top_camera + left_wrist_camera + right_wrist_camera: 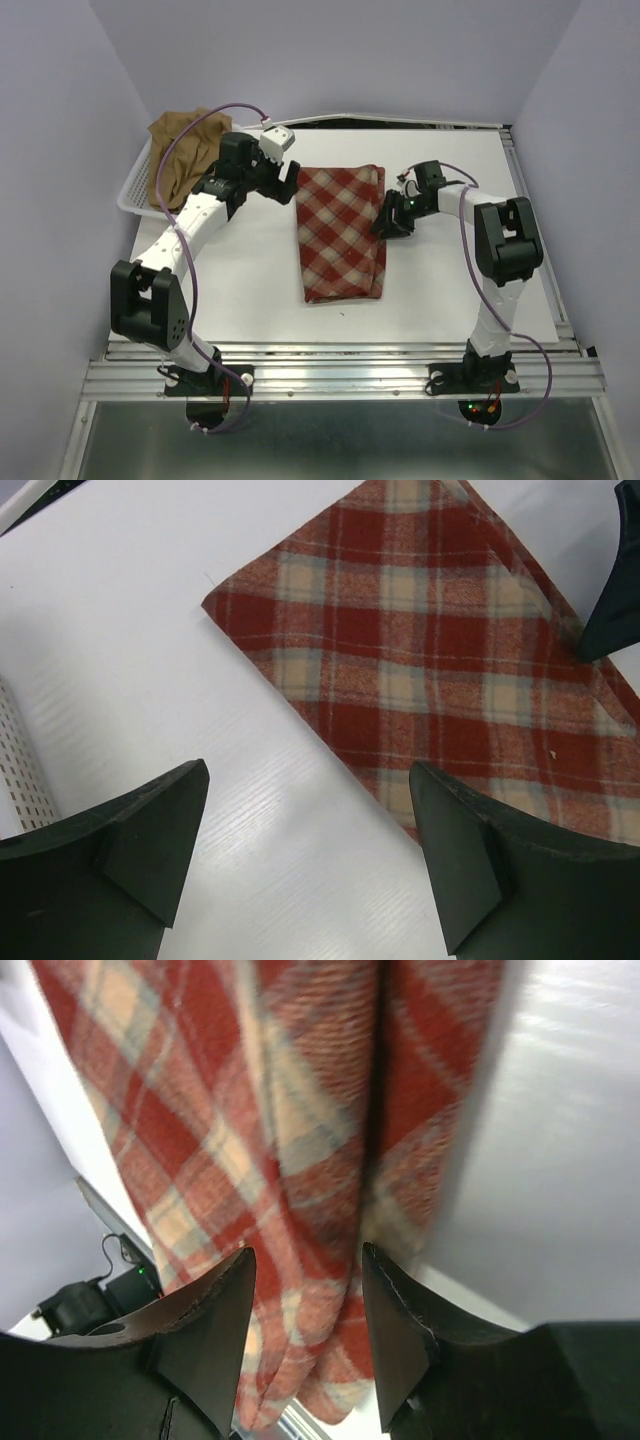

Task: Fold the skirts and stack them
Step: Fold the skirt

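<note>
— So, left gripper point(308, 770) open and empty, left of the plaid skirt point(340, 232)?
— Yes; right gripper point(306, 1252) straddles its right fold, grip uncertain. Better pinch both layers; tan skirt point(180, 140) lies far left, in the basket point(135, 190).

Both arms: white tube links, black joint housings. Left arm point(190, 225), right arm point(487, 305) alike. Purple cable point(236, 106) runs up each arm from behind gripper. Left gripper point(310, 770), right gripper point(306, 1250): fingers point(130, 850) matte, near-black, wedge-shaped. White camera block point(278, 140) behind left gripper. Bases point(470, 378) black, small red and green lights.
</note>
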You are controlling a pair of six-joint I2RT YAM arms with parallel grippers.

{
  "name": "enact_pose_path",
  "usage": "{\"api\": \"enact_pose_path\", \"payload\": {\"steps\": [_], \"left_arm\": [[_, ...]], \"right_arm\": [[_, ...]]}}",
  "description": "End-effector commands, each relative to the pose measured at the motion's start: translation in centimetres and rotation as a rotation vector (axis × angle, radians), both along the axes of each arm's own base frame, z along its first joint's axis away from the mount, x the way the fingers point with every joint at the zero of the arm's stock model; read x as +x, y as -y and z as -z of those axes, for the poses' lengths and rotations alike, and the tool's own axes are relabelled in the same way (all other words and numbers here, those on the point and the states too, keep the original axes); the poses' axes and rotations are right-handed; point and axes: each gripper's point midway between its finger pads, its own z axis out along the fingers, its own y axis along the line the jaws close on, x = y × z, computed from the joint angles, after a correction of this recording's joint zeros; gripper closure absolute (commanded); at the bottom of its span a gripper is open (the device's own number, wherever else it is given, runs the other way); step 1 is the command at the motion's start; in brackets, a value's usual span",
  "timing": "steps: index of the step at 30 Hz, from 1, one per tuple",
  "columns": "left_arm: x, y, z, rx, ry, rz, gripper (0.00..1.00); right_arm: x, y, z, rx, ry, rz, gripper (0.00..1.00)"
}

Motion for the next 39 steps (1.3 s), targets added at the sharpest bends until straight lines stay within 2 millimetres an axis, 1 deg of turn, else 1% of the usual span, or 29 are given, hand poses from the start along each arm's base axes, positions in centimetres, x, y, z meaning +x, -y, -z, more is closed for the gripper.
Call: {"api": "enact_pose_path", "payload": {"steps": [1, 2, 3, 6, 7, 9, 10, 11, 13, 14, 15, 16, 17, 19, 21, 22, 25, 26, 27, 28, 30, 32, 33, 35, 36, 37, 38, 39], "left_arm": [[-0.2, 0.2, -2.2, -0.041, 0.062, 0.001, 0.06], [-0.1, 0.2, -2.4, -0.044, 0.065, 0.002, 0.06], [-0.1, 0.3, -2.7, -0.047, 0.071, 0.005, 0.06], [0.0, 0.4, -2.9, -0.052, 0.076, 0.01, 0.06], [0.0, 0.5, -3.0, -0.052, 0.077, 0.01, 0.06], [0.1, 0.4, -2.9, -0.05, 0.078, 0.01, 0.06], [0.1, 0.4, -2.5, -0.046, 0.072, 0.007, 0.06], [0.1, 0.4, -2.5, -0.045, 0.076, 0.007, 0.06], [0.0, 0.2, -2.2, -0.041, 0.072, 0.003, 0.06], [0.0, 0.2, -2.3, -0.042, 0.075, 0.003, 0.06], [-0.1, 0.2, -2.2, -0.043, 0.073, 0.002, 0.06], [-0.1, 0.2, -2.2, -0.044, 0.074, 0.003, 0.06], [-0.1, 0.2, -2.3, -0.045, 0.077, 0.003, 0.06], [-0.2, 0.2, -2.2, -0.045, 0.075, 0.001, 0.06], [-0.4, 0.1, -2.1, -0.04, 0.073, 0.003, 0.06], [-0.5, 0.1, -2.0, -0.038, 0.071, 0.004, 0.06], [-0.7, -0.2, -1.4, -0.022, 0.06, 0.004, 0.06], [-0.7, -0.3, -1.2, -0.017, 0.058, 0.001, 0.06], [-0.8, -0.4, -0.9, -0.008, 0.053, 0.001, 0.06], [-0.8, -0.4, -0.7, -0.005, 0.05, 0.001, 0.06], [-0.9, -0.4, -0.2, 0.002, 0.039, 0.003, 0.06], [-0.8, -0.4, 0.5, 0.007, 0.025, 0.005, 0.06], [-0.7, -0.4, 0.7, 0.012, 0.023, 0.004, 0.06], [-0.1, -0.3, 1.2, 0.016, 0.007, 0.0, 0.06], [0.1, 0.1, 0.8, 0.007, 0.0, 0.013, 0.06], [0.3, 0.4, 1.3, 0.009, -0.019, 0.019, 0.06], [0.2, 0.7, 1.5, 0.006, -0.033, 0.023, 0.06], [0.1, 1.3, 1.4, 0.007, -0.033, 0.037, 0.02]], "right_arm": [[2.2, -0.2, 0.0, -0.012, 0.054, 0.031, 0.48], [2.3, -0.2, 0.1, -0.015, 0.053, 0.033, 0.48], [2.2, -0.6, 0.4, -0.018, 0.05, 0.022, 0.48], [2.6, -0.9, 0.1, -0.001, 0.06, 0.013, 0.5], [2.4, -1.4, 0.0, 0.007, 0.057, 0.005, 0.53], [2.7, -1.7, -0.7, 0.028, 0.064, 0.0, 0.59], [2.7, -1.8, -1.0, 0.036, 0.064, 0.0, 0.62], [2.5, -2.3, -1.2, 0.044, 0.064, -0.01, 0.67], [2.7, -2.5, -2.1, 0.059, 0.075, -0.014, 0.76], [2.8, -2.5, -2.2, 0.059, 0.077, -0.012, 0.78], [3.0, -2.5, -2.4, 0.054, 0.089, -0.013, 0.89], [3.1, -2.4, -2.5, 0.05, 0.096, -0.014, 0.89], [3.0, -2.3, -2.5, 0.044, 0.086, -0.011, 0.99], [3.3, -2.4, -3.1, 0.042, 0.088, -0.006, 0.99], [3.1, -2.4, -4.5, 0.052, 0.098, -0.015, 0.99], [3.6, -2.5, -5.8, 0.054, 0.127, -0.018, 0.99], [3.6, -2.1, -7.8, 0.027, 0.177, -0.023, 0.99], [3.2, -1.8, -7.6, 0.007, 0.164, -0.03, 0.99], [3.2, -1.2, -6.8, -0.036, 0.166, -0.036, 0.99], [2.5, -0.8, -5.6, -0.063, 0.142, -0.045, 0.99], [2.3, 0.6, -4.0, -0.088, 0.107, -0.021, 0.99], [1.1, 0.8, -1.2, -0.099, 0.033, -0.03, 0.99], [0.7, 0.8, -0.2, -0.099, 0.004, -0.029, 0.99], [0.4, 0.9, 1.3, -0.106, -0.027, -0.024, 0.99], [0.4, 1.0, 2.5, -0.116, -0.041, -0.017, 0.99], [0.6, 1.0, 2.8, -0.119, -0.038, -0.015, 0.99], [0.8, 1.0, 3.2, -0.12, -0.04, -0.012, 0.99], [1.2, 1.0, 3.2, -0.123, -0.028, -0.01, 0.99]]}}
